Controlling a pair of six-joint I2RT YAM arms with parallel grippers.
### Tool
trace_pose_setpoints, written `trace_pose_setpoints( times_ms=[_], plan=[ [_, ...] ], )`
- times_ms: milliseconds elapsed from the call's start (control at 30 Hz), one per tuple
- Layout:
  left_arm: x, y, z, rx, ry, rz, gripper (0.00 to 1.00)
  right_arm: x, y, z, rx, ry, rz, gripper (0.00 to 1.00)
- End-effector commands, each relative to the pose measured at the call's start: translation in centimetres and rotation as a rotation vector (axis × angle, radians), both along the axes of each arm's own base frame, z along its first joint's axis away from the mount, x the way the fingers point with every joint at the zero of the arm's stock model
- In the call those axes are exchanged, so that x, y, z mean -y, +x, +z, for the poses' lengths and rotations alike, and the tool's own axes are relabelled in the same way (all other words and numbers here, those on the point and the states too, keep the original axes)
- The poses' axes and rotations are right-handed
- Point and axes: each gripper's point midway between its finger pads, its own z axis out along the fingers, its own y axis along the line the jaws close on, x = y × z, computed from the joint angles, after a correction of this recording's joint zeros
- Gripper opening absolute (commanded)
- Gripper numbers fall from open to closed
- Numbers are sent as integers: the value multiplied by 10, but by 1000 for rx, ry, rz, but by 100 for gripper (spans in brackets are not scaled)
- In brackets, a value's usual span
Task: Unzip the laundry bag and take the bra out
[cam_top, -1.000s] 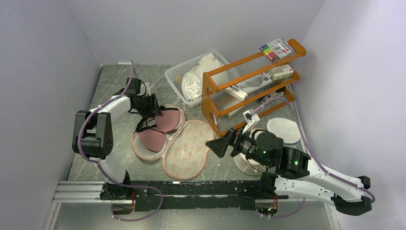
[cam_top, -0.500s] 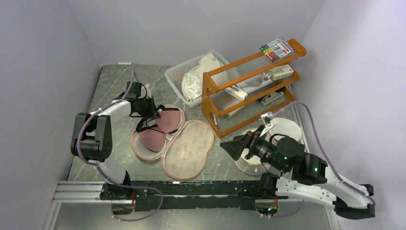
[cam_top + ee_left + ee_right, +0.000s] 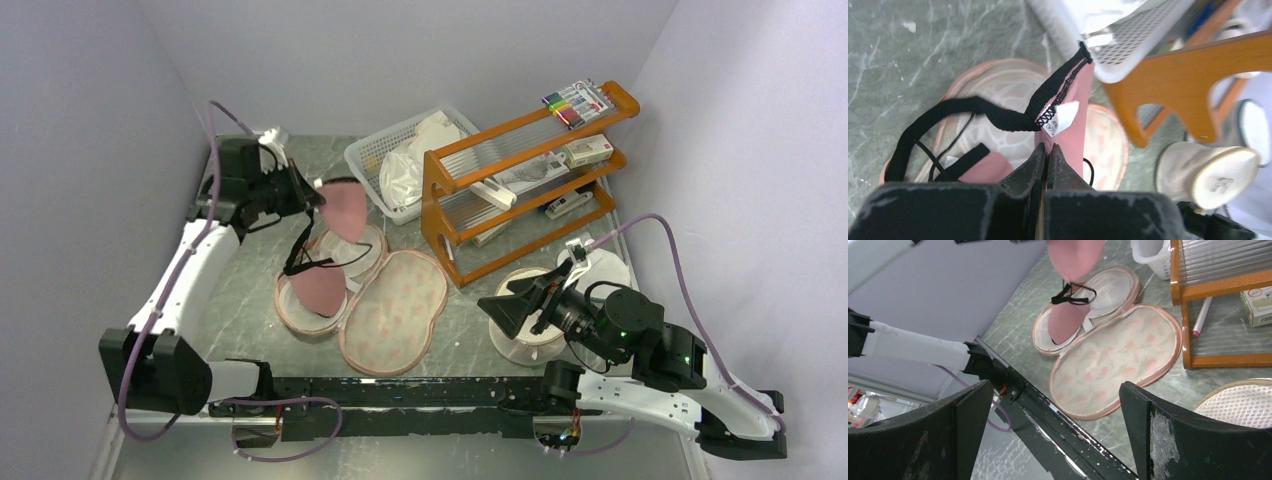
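The peach flower-print fabric laundry bag (image 3: 392,310) lies opened flat on the grey marbled table (image 3: 240,300), left of centre in the top view, its two halves side by side. The dusty-pink padded bra (image 3: 345,208) has one cup in the left half; the other is raised above the bag's far end, pinched in the left gripper (image 3: 316,196). Behind the bag, at upper centre, sits a white perforated plastic basket (image 3: 372,150), with an orange wooden rack (image 3: 436,195) just right of it. A white round mesh drum (image 3: 520,348) stands at lower right, in front of the rack.

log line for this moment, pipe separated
stage: bra removal | left end effector: shut on bra, one cup raised, other cup in laundry bag | right end effector: open, empty | laundry bag: unzipped
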Motion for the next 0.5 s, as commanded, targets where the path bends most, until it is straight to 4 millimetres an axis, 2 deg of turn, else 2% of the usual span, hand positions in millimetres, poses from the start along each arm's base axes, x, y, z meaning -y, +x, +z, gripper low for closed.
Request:
trace_pose_setpoints(
  times_ms=[0, 100, 233, 333, 467],
  plan=[
    [5, -21, 89, 79, -65, -2, 7, 5, -1, -3, 14, -7, 3, 100],
    [2, -31, 138, 142, -78, 17, 7, 8, -2, -1, 18, 10, 2, 100],
    [7, -41, 191, 240, -167, 17, 7, 14, -1, 5, 25, 11, -15, 100],
    [13, -40, 232, 339, -249, 8, 7, 18, 0, 8, 29, 15, -34, 100],
    [18, -28, 279, 462, -316, -2, 7, 20, 3, 11, 30, 33, -54, 100]
  ],
)
